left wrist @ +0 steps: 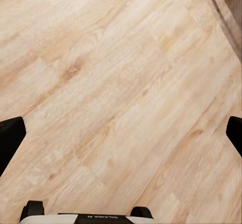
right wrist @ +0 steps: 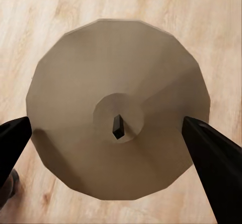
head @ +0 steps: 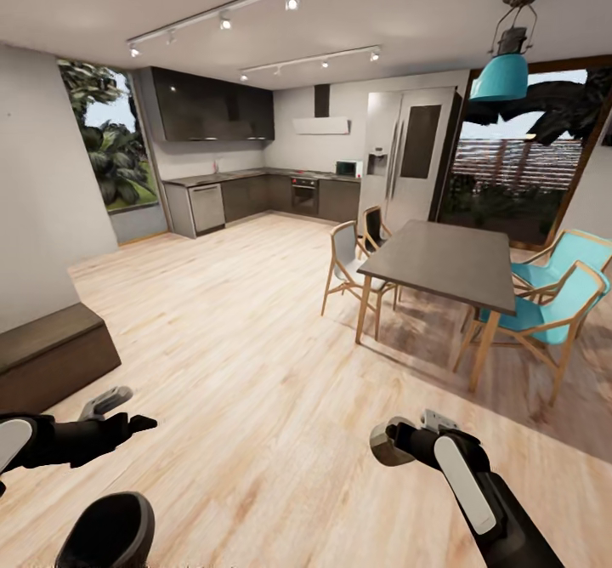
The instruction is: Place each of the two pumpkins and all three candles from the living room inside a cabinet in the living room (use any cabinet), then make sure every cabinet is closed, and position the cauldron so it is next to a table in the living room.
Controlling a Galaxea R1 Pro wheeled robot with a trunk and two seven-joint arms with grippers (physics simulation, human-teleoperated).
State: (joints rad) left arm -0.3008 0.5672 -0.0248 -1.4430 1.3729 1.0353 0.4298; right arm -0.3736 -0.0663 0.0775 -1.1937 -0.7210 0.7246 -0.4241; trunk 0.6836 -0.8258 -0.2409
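The right gripper point(right wrist: 118, 133) grips a candle point(right wrist: 118, 108), the left gripper point(left wrist: 121, 138) gapes empty, so next comes carrying it to the cabinet point(head: 47, 355).

1. Open-plan room with a pale wood floor point(head: 229, 330) running back to a dark grey kitchen point(head: 255, 194) at 11 o'clock, steel fridge point(head: 408, 156) at about 1.
2. Grey dining table point(head: 446, 262) sits at 2 o'clock, teal chairs point(head: 552, 296) on its far right, pale wooden ones on the near left.
3. Low dark-brown cabinet point(head: 51, 355) hugs the wall at 9 o'clock, closed up.
4. Left gripper point(head: 127, 411) at 8 o'clock, fingers apart, nothing in it.
5. Right gripper point(head: 399, 440) at 5 o'clock is clamped round a cream candle point(head: 387, 447).
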